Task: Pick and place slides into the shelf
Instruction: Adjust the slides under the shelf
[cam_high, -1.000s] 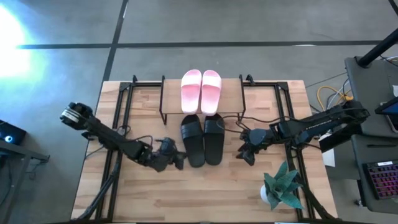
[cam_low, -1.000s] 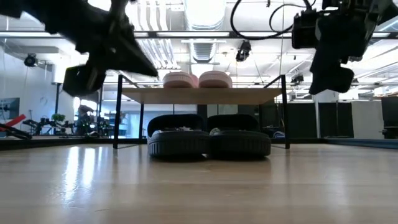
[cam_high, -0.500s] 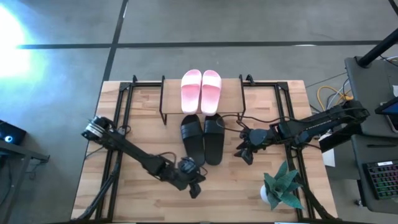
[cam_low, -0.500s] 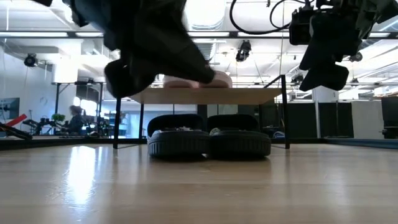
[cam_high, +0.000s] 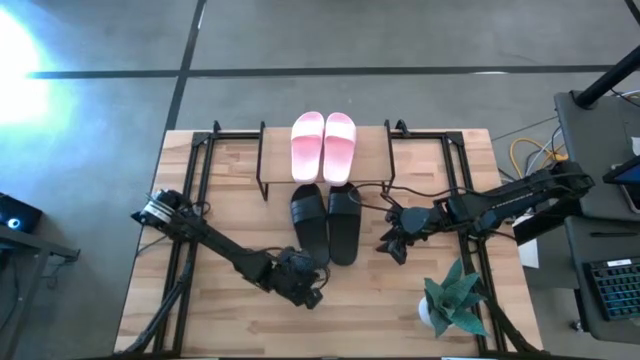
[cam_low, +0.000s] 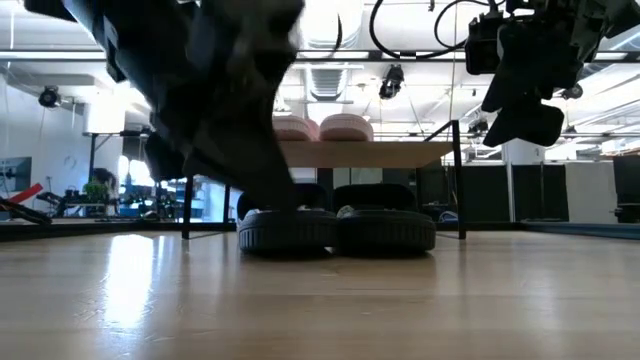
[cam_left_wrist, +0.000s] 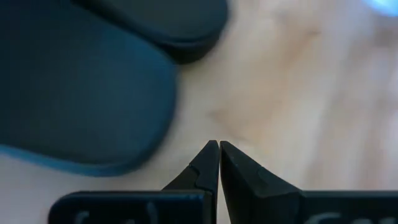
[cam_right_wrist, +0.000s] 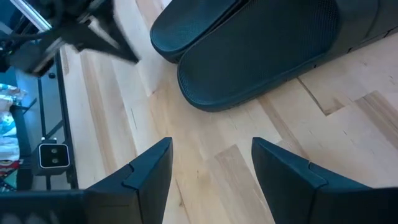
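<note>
Overhead and level views of a wooden desk (cam_high: 200, 320) bearing a low shelf (cam_high: 275, 150) with a light plank top on thin black legs. The pink pair of slides (cam_high: 323, 145) lies side by side on the shelf top, toes pointing away from the arms. The black pair of slides (cam_high: 326, 222) lies side by side on the desk, its toe ends tucked under the near edge of the shelf and its heels projecting toward the open desk; in the level view the two black slides (cam_low: 335, 228) sit directly beneath the plank. The left claw (cam_high: 303, 283) is low over the desk just beside the heel of the left-hand black slide, its two fingers pressed tip to tip and holding nothing, as the left wrist view shows (cam_left_wrist: 219, 163). The right claw (cam_high: 393, 243) hovers near the right-hand black slide, apart from it, with its fingers about half open and empty in the right wrist view (cam_right_wrist: 211, 168). A small potted plant (cam_high: 455, 297) stands at the desk's near right corner.
</note>
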